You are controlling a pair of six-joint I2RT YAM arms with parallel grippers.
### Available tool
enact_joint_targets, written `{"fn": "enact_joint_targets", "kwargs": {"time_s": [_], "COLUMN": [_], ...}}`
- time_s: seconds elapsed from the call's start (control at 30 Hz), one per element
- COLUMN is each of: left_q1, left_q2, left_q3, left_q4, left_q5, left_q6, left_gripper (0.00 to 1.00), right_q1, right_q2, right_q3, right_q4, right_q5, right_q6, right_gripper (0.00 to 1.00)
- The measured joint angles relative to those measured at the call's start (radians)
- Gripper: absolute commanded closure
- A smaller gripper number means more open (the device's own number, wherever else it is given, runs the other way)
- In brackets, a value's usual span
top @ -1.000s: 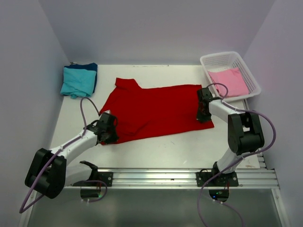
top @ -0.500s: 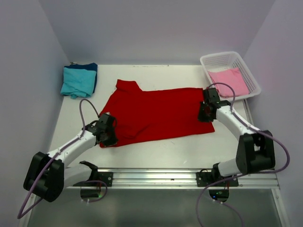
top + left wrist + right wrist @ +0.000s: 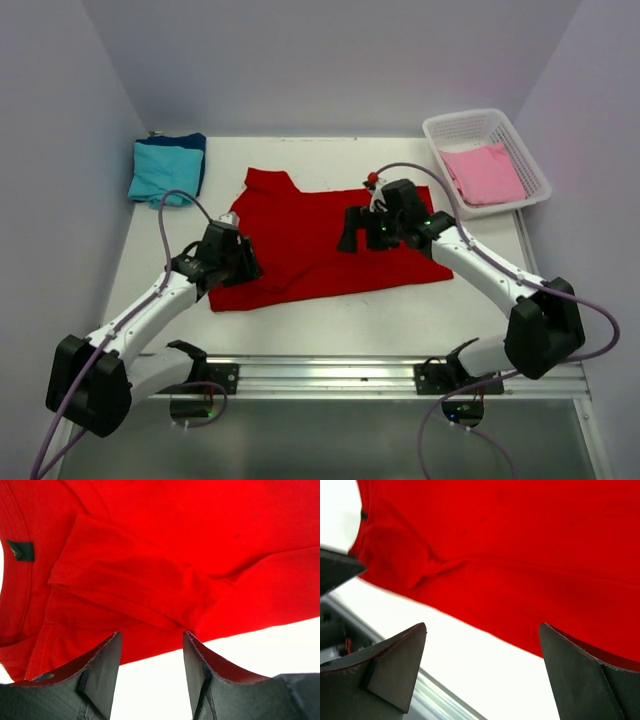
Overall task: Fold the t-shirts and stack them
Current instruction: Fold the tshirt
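Note:
The red t-shirt [image 3: 320, 235] lies spread flat in the middle of the table, its sleeve folded in at the near left [image 3: 150, 585]. My left gripper [image 3: 246, 262] hangs open above that left near corner, with nothing between its fingers [image 3: 151, 645]. My right gripper [image 3: 352, 232] hovers wide open over the shirt's middle, holding nothing [image 3: 482, 630]; red cloth [image 3: 520, 555] fills its view. A folded teal t-shirt [image 3: 163, 170] lies on a dark blue one [image 3: 195, 143] at the back left. A pink t-shirt [image 3: 485, 172] lies in the basket.
The white lattice basket [image 3: 470, 118] stands at the back right corner. A metal rail [image 3: 330, 375] with both arm bases runs along the near edge. Grey walls close in the left, back and right sides.
Both grippers have opened and let go of the red shirt. The right arm has swung left from the shirt's right edge to over its middle. The left gripper has lifted slightly.

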Motion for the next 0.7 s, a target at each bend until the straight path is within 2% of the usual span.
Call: {"fn": "enact_joint_targets", "kwargs": {"time_s": [0.13, 0.3, 0.4, 0.43, 0.47, 0.7], "left_q1": [0.0, 0.0, 0.0, 0.0, 0.0, 0.0], "left_q2": [0.075, 0.048, -0.013, -0.038, -0.054, -0.103], "left_q3": [-0.003, -0.017, -0.019, -0.019, -0.019, -0.019], "left_q4": [0.003, 0.016, 0.015, 0.014, 0.014, 0.012], "left_q5": [-0.009, -0.031, -0.053, -0.063, -0.068, -0.089], "left_q6": [-0.002, -0.011, -0.013, -0.013, -0.013, -0.03], "left_gripper": [0.45, 0.46, 0.48, 0.48, 0.48, 0.49], "right_q1": [0.135, 0.303, 0.368, 0.378, 0.383, 0.494], "right_q2": [0.093, 0.199, 0.248, 0.263, 0.275, 0.507], "right_q3": [0.023, 0.079, 0.108, 0.119, 0.13, 0.415], "right_q4": [0.018, 0.034, 0.043, 0.041, 0.038, -0.09], "right_q5": [0.0, 0.029, 0.036, 0.041, 0.047, 0.206], "right_q6": [0.029, 0.057, 0.068, 0.073, 0.075, 0.042], "right_gripper": [0.01, 0.01, 0.14, 0.26, 0.29, 0.3]}}
